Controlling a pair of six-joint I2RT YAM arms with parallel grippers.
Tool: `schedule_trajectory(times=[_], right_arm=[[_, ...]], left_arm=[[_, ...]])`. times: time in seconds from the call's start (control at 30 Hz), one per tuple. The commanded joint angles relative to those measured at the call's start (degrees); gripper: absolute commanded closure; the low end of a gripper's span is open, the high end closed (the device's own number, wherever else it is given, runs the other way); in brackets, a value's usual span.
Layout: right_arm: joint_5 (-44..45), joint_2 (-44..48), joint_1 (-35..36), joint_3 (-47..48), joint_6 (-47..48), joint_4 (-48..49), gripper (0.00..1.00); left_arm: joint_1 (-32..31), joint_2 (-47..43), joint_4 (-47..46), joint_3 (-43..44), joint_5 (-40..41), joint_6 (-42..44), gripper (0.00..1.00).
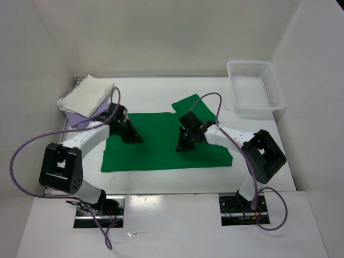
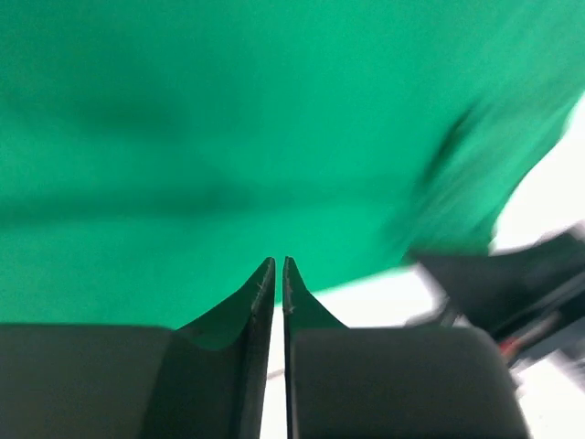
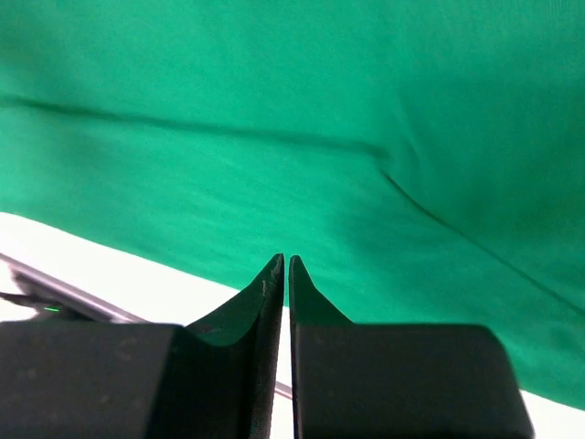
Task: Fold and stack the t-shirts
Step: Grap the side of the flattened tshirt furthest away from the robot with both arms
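Left gripper (image 1: 133, 137) and right gripper (image 1: 183, 146) hover over the green shirt (image 1: 161, 153), jaws nearly together, empty.
Cream shirt (image 1: 88, 92) lies on the lavender shirt (image 1: 80, 117) at ten o'clock. The green one lies centre, seemingly mid-fold, so the next move likely calls for pinching an edge.

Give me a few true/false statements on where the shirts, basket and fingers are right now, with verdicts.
1. The green t-shirt lies spread out on the table. True.
2. The white mesh basket holds a shirt. False: nothing shows inside it.
3. The cream t-shirt sits on the lavender t-shirt at the far left corner. True.
4. The right gripper hovers over the basket. False: it is over the green t-shirt.
5. The left gripper has its fingers on the cream t-shirt. False: it is at the green t-shirt.
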State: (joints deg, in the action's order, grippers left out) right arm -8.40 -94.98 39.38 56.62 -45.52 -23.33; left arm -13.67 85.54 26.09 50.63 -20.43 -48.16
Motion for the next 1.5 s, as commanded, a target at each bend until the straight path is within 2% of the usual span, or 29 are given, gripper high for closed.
schedule_trajectory(times=[0.0,0.07,0.13,0.2,0.33,0.43,0.73,1.03,1.2,1.33,1.37,1.47], right_arm=[[0.58,2.70,-2.98,5.95,1.83,0.38,0.90],[0.58,1.47,-3.77,7.97,3.40,0.91,0.90],[0.58,-0.73,-5.44,8.94,4.29,1.44,0.90],[-2.40,-1.44,-6.85,10.70,5.08,1.45,0.90],[-3.10,-2.05,-7.38,12.20,6.32,2.24,0.90],[-3.72,-2.58,-7.91,12.81,7.54,2.24,0.90],[-4.87,-2.58,-7.91,11.49,7.55,2.85,0.89],[-4.87,-2.58,-7.91,10.88,7.55,3.47,0.89],[-4.87,-2.58,-7.91,11.58,7.02,3.47,0.89],[-4.87,-4.59,-7.91,15.35,7.02,3.47,0.88],[-4.35,-5.21,-8.43,16.32,7.02,3.47,0.84],[-2.41,-8.11,-10.71,21.58,7.54,4.25,0.74]], left_arm=[[6.80,4.17,-1.04,12.43,8.44,3.25,0.86],[12.23,7.26,-3.23,16.32,12.57,4.65,0.77],[15.24,12.16,-5.77,21.23,14.70,5.18,0.73],[18.23,16.04,-5.78,25.20,17.16,6.67,0.73],[19.47,25.45,-3.59,32.77,22.33,8.87,0.75],[20.79,27.75,-4.63,33.39,22.89,9.40,0.75],[21.32,32.32,-5.17,35.41,25.34,10.46,0.61],[21.85,34.16,-6.49,35.41,26.49,11.15,0.59],[21.85,35.22,-7.01,35.41,24.47,11.16,0.59],[21.85,35.22,-7.54,35.41,24.47,11.16,0.69],[21.85,35.22,-7.54,35.41,24.47,11.16,0.79],[21.85,34.00,-7.54,34.80,23.94,11.16,0.92]])
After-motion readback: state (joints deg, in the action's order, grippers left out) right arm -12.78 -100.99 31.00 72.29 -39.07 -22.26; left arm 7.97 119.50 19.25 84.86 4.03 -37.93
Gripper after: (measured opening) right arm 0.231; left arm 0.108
